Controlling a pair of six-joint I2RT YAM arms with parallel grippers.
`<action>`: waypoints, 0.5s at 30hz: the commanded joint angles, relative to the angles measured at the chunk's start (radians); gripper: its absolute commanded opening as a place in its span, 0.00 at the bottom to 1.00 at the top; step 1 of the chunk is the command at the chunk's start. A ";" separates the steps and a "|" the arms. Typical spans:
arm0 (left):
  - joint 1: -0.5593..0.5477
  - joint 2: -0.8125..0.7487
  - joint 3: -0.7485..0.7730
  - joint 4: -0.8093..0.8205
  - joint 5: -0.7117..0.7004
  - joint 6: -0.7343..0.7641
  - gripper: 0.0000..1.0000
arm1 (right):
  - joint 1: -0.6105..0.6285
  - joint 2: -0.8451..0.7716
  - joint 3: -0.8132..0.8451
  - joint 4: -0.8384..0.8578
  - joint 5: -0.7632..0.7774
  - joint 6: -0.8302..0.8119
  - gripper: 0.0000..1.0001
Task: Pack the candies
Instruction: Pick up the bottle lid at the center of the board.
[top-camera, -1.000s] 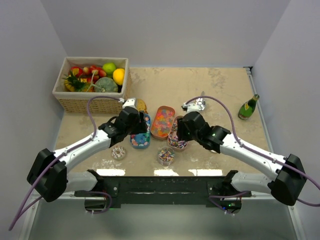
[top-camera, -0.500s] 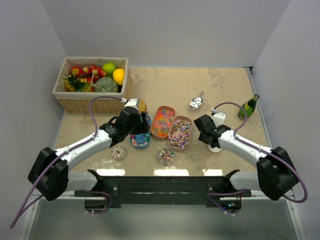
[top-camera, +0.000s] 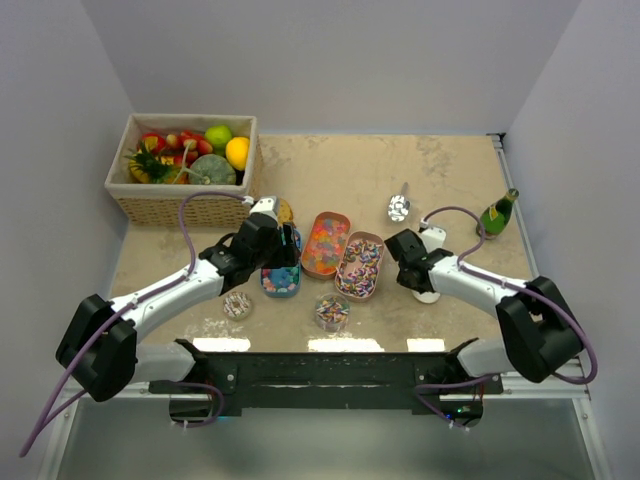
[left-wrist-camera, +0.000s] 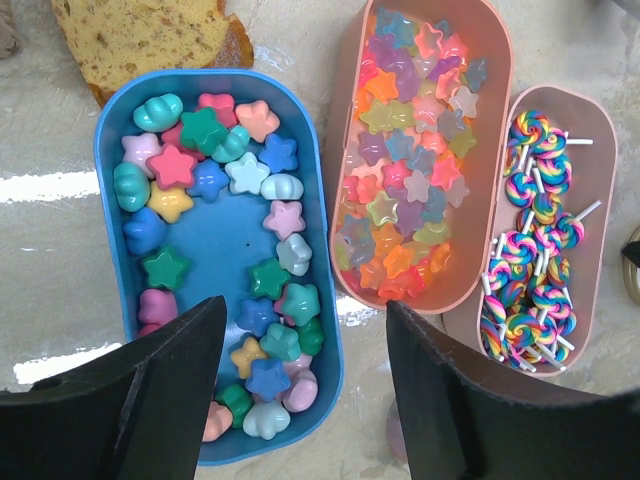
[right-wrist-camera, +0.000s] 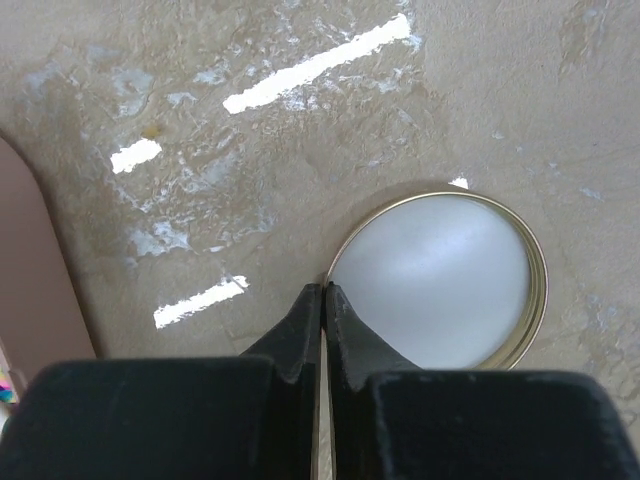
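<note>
The left gripper (left-wrist-camera: 305, 318) hangs over the blue oval plastic tray (left-wrist-camera: 205, 260), its black fingers (left-wrist-camera: 165, 395) spread wide with nothing between them. Beneath them lie the pastel star- and shell-shaped candies (left-wrist-camera: 200, 160), which crowd along the tray's walls and leave a bare patch of blue floor in the middle. Just right of it sits the salmon-pink oval tray (left-wrist-camera: 340, 180), full of translucent orange, red and purple star gummies (left-wrist-camera: 400, 150); against that tray's right side lies a narrower pink oval tray (left-wrist-camera: 590, 260) holding rainbow-swirled lollipops on white sticks (left-wrist-camera: 535, 250); a brown crumbly slice of cake or cookie (left-wrist-camera: 140, 35) lies on the table just beyond the blue tray.

The right gripper (right-wrist-camera: 322, 292) is low over the mottled beige tabletop (right-wrist-camera: 200, 100), to the right of the trays; its two black fingers are pressed flat together with no gap. Their tips meet at the left edge of a round whitish lid with a gold-coloured rim (right-wrist-camera: 440, 280); whether they touch that rim is hard to tell from this angle.

From above, a frosted donut with sprinkles lies in front of the blue tray and a small clear round jar (top-camera: 332, 311) of multicoloured sweets stands in front of the pink ones; a silver metal scoop (top-camera: 399, 207) lies beyond the right gripper; a green glass bottle (top-camera: 497, 213) lies at the table's right edge; a wicker basket of fruit (top-camera: 180, 205) fills the far left corner.
</note>
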 joint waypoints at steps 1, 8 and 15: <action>0.006 -0.014 -0.004 0.029 0.001 0.021 0.70 | -0.001 -0.066 -0.013 0.040 -0.018 0.018 0.00; 0.004 -0.025 0.002 0.039 0.008 0.038 0.70 | -0.001 -0.388 0.040 0.070 -0.191 -0.104 0.00; 0.006 -0.048 -0.024 0.191 0.134 0.089 0.70 | -0.002 -0.532 0.211 0.191 -0.683 -0.298 0.00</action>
